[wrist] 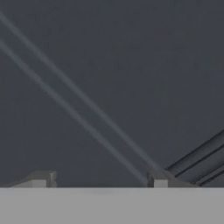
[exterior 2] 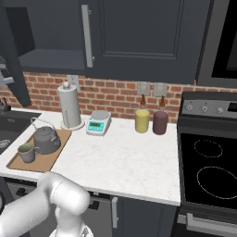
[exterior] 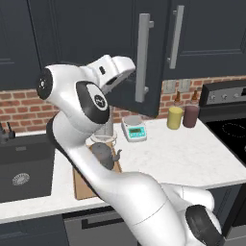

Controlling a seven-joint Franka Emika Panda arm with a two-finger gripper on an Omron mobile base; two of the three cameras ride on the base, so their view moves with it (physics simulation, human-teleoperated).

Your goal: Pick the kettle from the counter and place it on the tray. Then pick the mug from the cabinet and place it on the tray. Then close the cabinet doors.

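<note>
The dark grey kettle [exterior 2: 45, 139] and the small mug [exterior 2: 27, 152] both rest on the wooden tray [exterior 2: 54, 157], which lies on the white counter [exterior 2: 120, 162]. The left base view shows the kettle [exterior: 103, 153] on the tray [exterior: 81, 187] behind my arm. The cabinet [exterior 2: 51, 58] has its left door [exterior: 149, 91] swung out and its right door [exterior 2: 139, 37] closed. My gripper [exterior: 128, 76] is raised against the outer face of the open door [exterior 2: 13, 65]. In the hand view my gripper [wrist: 100, 181] is open, nothing between the fingertips [wrist: 41, 179], a flat dark panel close ahead.
A paper towel holder [exterior 2: 69, 105], a small scale [exterior 2: 98, 122], and a yellow canister [exterior 2: 142, 120] and a maroon canister [exterior 2: 160, 122] stand along the brick wall. A dark sink [exterior: 21, 168] lies to the left, a black stove [exterior 2: 213, 171] to the right.
</note>
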